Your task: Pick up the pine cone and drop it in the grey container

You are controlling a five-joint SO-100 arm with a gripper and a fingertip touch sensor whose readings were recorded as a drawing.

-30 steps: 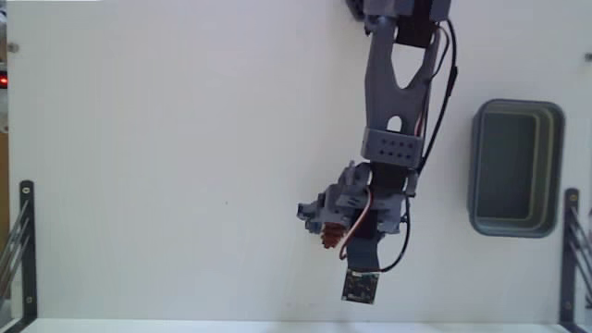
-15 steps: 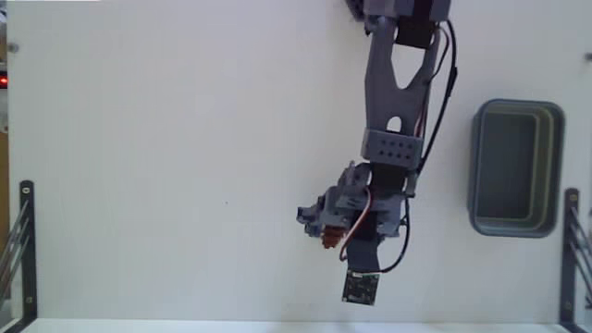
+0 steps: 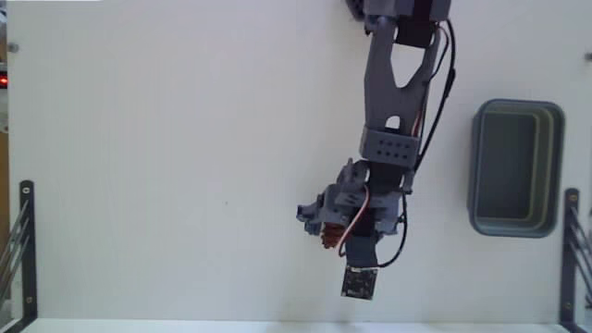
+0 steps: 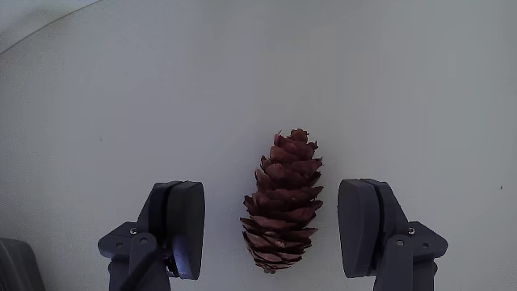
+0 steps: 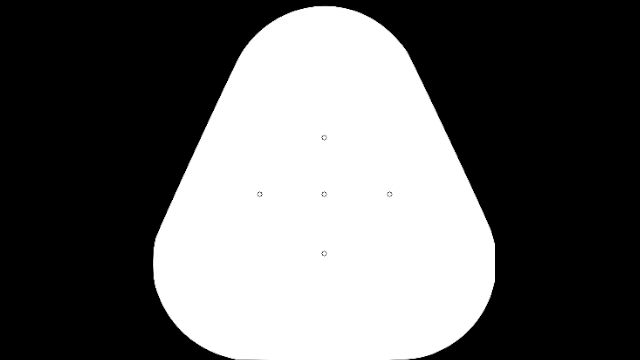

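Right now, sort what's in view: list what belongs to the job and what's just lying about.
Belongs to the job:
pine cone, between the open claw's fingers
grey container, at the right in the fixed view

Lying about:
black brackets at the table's side edges

One pine cone [image 4: 282,202] shows at lower centre of the wrist view, and in the fixed view only a sliver of it peeks out under the arm, below centre. One grey container [image 3: 516,167] sits at the right edge of the fixed view. One arm [image 3: 400,88] carries one gripper [image 4: 275,230] with two fingers [image 4: 185,226], and two black metal brackets [image 3: 20,245] stand at the lower left and lower right edges.
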